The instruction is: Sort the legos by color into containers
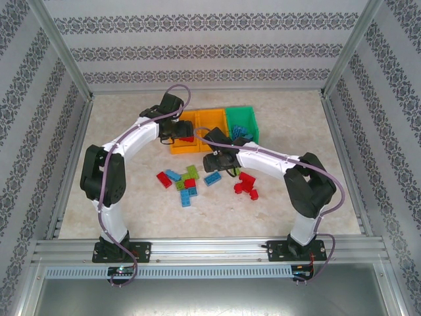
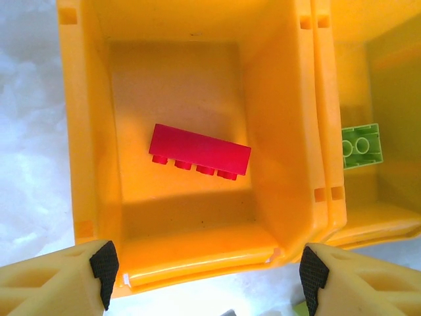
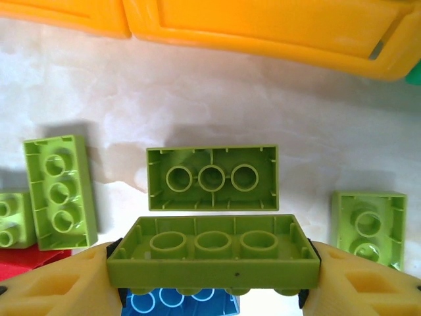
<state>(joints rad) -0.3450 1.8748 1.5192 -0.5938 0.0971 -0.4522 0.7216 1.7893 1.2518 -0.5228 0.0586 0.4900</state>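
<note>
My left gripper [image 2: 208, 280] hangs open above the front lip of the left orange bin [image 2: 289, 164], nothing between its fingers. A red brick [image 2: 199, 151] lies in that bin. The middle orange bin [image 2: 395, 72] holds a lime green brick [image 2: 361, 146]. My right gripper [image 3: 214, 270] is shut on a lime green brick [image 3: 214, 253], hollow side up, lifted over the table. Below it lie a second lime brick [image 3: 212, 178], a blue brick [image 3: 177, 304] and more lime bricks [image 3: 60, 191] [image 3: 368, 222]. From above, the left gripper [image 1: 172, 130] is over the bins and the right gripper [image 1: 220, 162] just in front of them.
The green bin [image 1: 241, 113] stands right of both orange bins [image 1: 212, 120] and holds blue bricks [image 1: 241, 132]. Loose red [image 1: 247, 184], blue [image 1: 189, 196] and lime [image 1: 192, 172] bricks are scattered on the table in front. Metal frame rails edge the table.
</note>
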